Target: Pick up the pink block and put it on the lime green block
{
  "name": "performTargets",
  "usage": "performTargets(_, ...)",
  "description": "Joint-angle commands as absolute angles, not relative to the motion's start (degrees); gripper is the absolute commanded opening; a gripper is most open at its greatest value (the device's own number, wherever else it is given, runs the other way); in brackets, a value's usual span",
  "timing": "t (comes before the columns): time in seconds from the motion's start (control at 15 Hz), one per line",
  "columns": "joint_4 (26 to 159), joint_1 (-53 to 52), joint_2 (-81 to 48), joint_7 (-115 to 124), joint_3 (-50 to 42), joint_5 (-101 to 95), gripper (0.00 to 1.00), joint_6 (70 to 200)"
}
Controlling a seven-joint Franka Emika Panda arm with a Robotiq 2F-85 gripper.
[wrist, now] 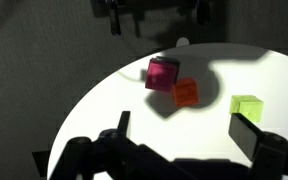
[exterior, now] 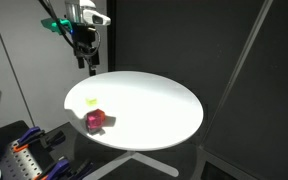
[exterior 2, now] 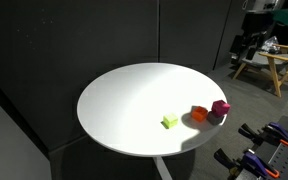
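Pink block: we see the pink block (wrist: 163, 73) lying on a dark grey block, well apart from the pincer (wrist: 181, 122) and not in its grasp.
Pincer: its fingers (wrist: 252, 135) stand spread wide in the wrist view, and we see only the tabletop between them.
Pincer's place: in an exterior view (exterior: 84, 55) it hangs well above the table's far edge, pointing down.
Orange block: the orange block (wrist: 186, 93) sits just beside the pink one; we cannot tell whether the two touch.
Lime green block: the lime green block (wrist: 247, 106) stands by itself on the tabletop, near the orange one but apart from it, with the orange block between it and the pink.
Table: the table (exterior 2: 124, 100) is round and white, and all four cubes sit near one edge.
Surroundings: black curtains (exterior 2: 74, 40) hang behind; we make out a wooden armchair (exterior 2: 269, 65) and a rack of tools (exterior: 24, 155) beside the table.
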State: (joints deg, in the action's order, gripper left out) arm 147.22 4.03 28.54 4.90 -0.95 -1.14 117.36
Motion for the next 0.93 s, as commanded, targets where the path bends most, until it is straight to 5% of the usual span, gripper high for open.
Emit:
performTargets(0.0, 147.6, 3.2, 25.6, 3.5, -0.5, -2.3, 1.0, 121.7)
performTargets(0.87, 151.8, 4.0, 15.7, 7.1, -0.3, -2.8, 1.0, 136.1)
